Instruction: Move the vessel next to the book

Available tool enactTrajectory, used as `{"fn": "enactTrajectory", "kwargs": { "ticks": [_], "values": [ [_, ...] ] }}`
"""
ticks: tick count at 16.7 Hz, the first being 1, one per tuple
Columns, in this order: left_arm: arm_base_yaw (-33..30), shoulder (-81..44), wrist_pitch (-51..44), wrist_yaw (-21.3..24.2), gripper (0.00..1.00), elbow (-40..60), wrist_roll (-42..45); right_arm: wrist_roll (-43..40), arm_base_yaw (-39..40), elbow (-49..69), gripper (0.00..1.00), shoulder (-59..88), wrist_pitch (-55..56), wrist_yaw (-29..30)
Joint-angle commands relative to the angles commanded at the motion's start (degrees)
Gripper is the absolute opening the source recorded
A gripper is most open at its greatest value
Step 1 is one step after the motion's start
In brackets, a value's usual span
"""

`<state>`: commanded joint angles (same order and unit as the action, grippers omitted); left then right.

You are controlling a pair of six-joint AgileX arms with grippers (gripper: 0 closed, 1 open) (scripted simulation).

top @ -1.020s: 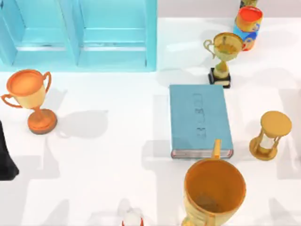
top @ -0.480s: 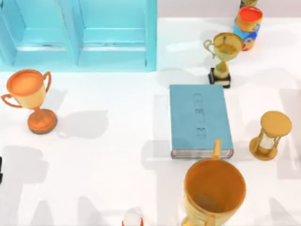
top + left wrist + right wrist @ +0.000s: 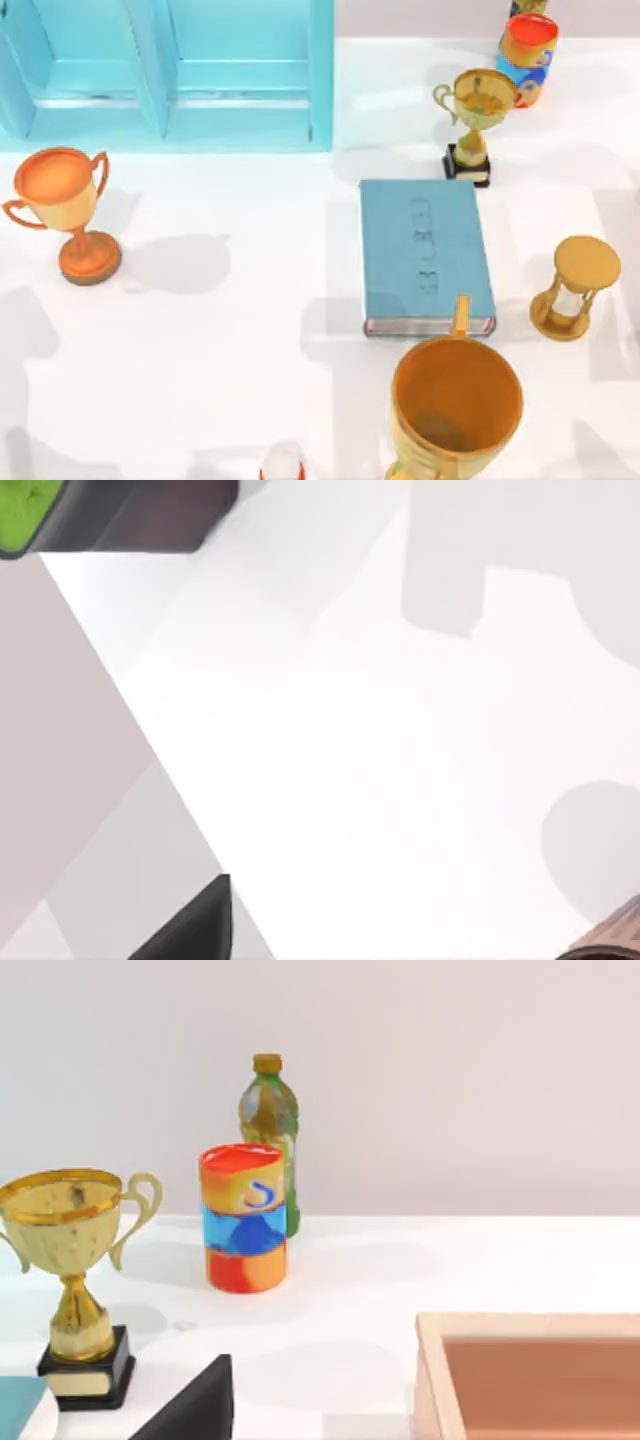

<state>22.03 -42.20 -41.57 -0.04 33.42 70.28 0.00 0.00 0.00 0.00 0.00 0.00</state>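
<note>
The vessel [image 3: 608, 942] sits at the left wrist view's edge, off-centre to the left gripper [image 3: 195, 930] (jaw state: cannot tell; likewise the parked right gripper [image 3: 190, 1405]); a skewed grasp could topple it; the handled cup [image 3: 455, 405] crowds the book [image 3: 427, 255].

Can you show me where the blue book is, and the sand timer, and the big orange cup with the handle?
The book [image 3: 427, 255]: top view, middle of its teal cover.
The hourglass [image 3: 586, 263]: top view, on its round top plate.
The large orange-gold cup [image 3: 456, 403]: top view, inside its open mouth.
</note>
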Motion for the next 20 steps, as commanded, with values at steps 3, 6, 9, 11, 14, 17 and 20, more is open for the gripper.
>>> {"fn": "enactTrajectory", "kwargs": {
  "ticks": [3, 6, 9, 11, 14, 17, 20],
  "values": [
    [5.5, -10.5, -10.4, 0.0, 1.00, 8.3, 19.4, 0.0, 0.0, 0.0, 1.00, 0.0, 0.0, 0.0],
    [10.3, -19.8, -19.5, 0.0, 1.00, 15.7, 36.6, 0.0, 0.0, 0.0, 1.00, 0.0, 0.0, 0.0],
    [14.2, -27.1, -26.7, 0.0, 1.00, 21.5, 49.8, 0.0, 0.0, 0.0, 1.00, 0.0, 0.0, 0.0],
    [16.0, -30.6, -30.1, 0.0, 1.00, 24.2, 55.7, 0.0, 0.0, 0.0, 1.00, 0.0, 0.0, 0.0],
    [17.3, -33.1, -32.6, 0.0, 1.00, 26.2, 59.8, 0.0, 0.0, 0.0, 1.00, 0.0, 0.0, 0.0],
    [17.3, -33.2, -32.7, 0.0, 1.00, 26.3, 60.0, 0.0, 0.0, 0.0, 1.00, 0.0, 0.0, 0.0],
    [17.1, -33.0, -32.4, 0.0, 1.00, 25.9, 59.9, 0.0, 0.0, 0.0, 1.00, 0.0, 0.0, 0.0]
  ]
}}
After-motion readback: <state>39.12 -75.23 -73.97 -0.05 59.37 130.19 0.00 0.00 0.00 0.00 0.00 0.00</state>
